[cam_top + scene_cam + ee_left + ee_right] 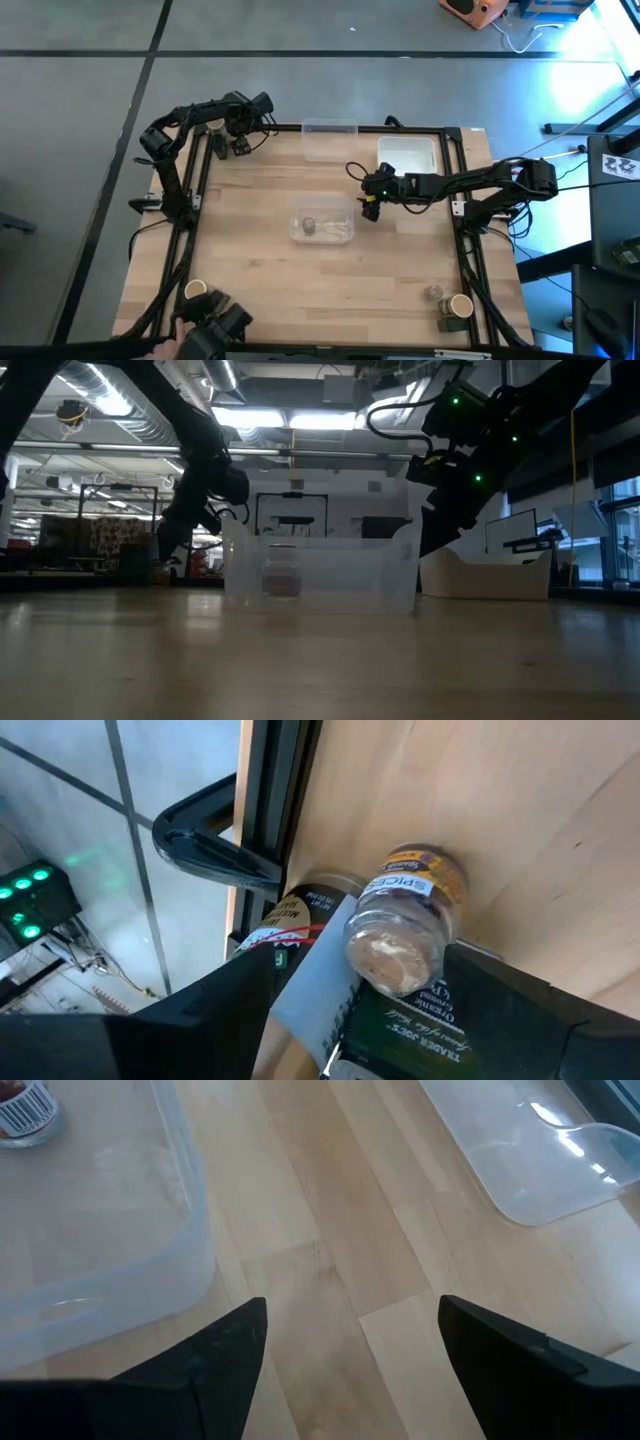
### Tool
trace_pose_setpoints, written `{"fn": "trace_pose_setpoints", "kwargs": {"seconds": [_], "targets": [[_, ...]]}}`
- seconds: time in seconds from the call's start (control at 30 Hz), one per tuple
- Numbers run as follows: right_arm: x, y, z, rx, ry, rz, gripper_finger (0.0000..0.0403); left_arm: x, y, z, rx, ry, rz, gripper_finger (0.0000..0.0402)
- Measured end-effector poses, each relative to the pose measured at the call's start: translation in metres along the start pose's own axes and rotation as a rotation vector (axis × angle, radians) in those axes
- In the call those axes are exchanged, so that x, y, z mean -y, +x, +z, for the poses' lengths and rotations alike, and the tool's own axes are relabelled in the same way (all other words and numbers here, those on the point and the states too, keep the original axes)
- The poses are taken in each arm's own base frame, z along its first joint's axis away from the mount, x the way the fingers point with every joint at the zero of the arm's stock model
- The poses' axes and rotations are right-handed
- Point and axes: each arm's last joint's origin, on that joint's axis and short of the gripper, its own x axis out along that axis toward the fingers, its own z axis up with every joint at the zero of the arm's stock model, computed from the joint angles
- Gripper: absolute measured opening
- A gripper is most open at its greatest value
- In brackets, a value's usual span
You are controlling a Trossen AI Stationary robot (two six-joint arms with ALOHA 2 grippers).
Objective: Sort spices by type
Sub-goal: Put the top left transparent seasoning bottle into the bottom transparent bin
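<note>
My right gripper [370, 207] [350, 1370] is open above bare wood, just right of the middle clear bin [322, 226] [100, 1240]. One small grey-brown jar [308, 225] [282, 576] stands inside that bin. My left gripper [240, 142] waits open at the table's far left corner, over a small cluster of spices: a glass jar of tan powder [400, 925], a labelled jar [300, 920] and a dark green box [430, 1030]. More spices stand at the near corners: a tan-topped jar [195, 290] and dark boxes [225, 322] on the left, a tan-topped jar [460, 304], a grey jar [433, 293] and a dark box [448, 322] on the right.
A second clear bin [330, 140] [540, 1160] sits at the far edge, with the white tray [408, 155] [490, 575] to its right. A black frame rail [470, 250] runs round the table. Bare wood lies between the middle bin and the near edge.
</note>
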Motion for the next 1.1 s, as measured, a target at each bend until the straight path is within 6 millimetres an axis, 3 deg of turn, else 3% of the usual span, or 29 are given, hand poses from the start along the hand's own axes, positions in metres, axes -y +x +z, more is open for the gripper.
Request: {"fn": "trace_pose_setpoints", "kwargs": {"seconds": [0.9, 1.1], "targets": [[0.000, 0.000, 0.000, 0.000, 0.000, 0.001, 0.0293, 0.007, 0.021, -0.007, -0.022, 0.059, -0.045, 0.0273], [0.000, 0.000, 0.000, 0.000, 0.000, 0.001, 0.0293, 0.007, 0.021, -0.007, -0.021, 0.059, -0.039, 0.0224]]}}
